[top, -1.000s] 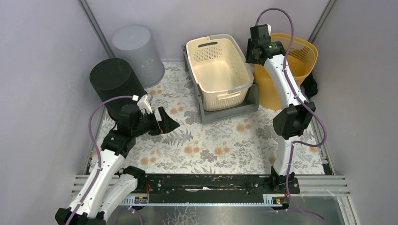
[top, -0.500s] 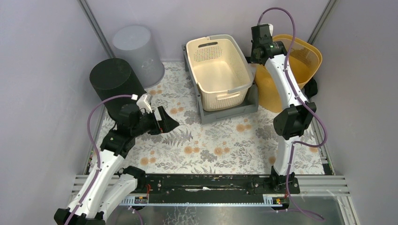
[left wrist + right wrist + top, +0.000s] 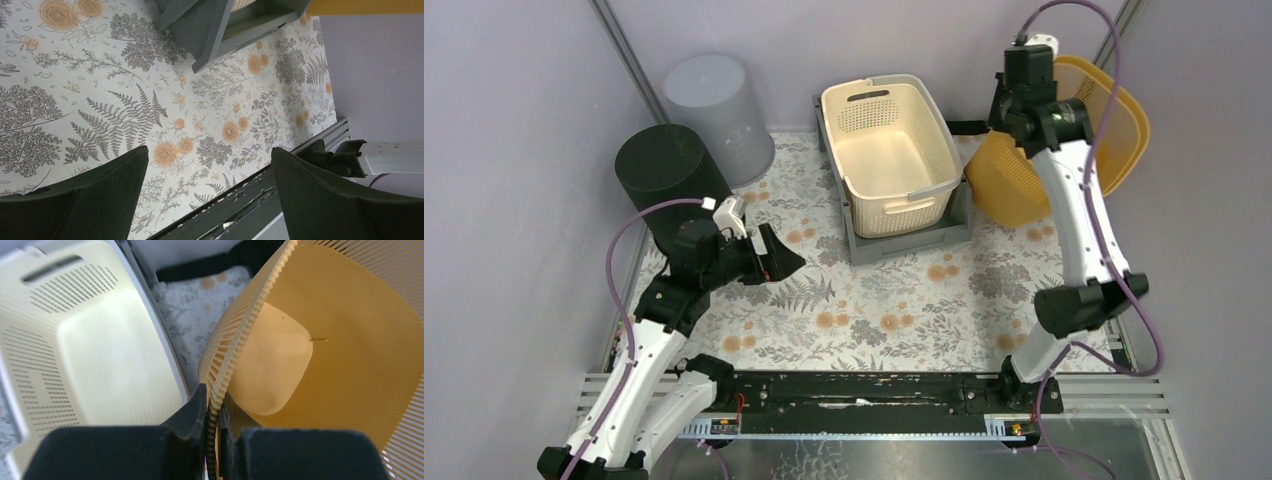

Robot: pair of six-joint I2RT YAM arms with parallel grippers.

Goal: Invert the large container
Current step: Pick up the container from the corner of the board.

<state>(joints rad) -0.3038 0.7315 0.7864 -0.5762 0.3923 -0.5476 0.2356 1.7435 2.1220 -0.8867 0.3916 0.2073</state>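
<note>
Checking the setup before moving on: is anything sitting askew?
Yes: the orange basket at the back right is tipped at an angle rather than standing flat, its rim pinched by the right end effector.

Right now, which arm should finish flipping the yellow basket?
Right. The right gripper is shut on the rim of the basket, which is tilted. The left gripper hangs open over the mat by the black bin, far from it.

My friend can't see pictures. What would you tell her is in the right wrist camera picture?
The right end effector is shut on the slatted rim of a yellow basket. A cream basket sits to its left, with flowery cloth showing between them.
</note>
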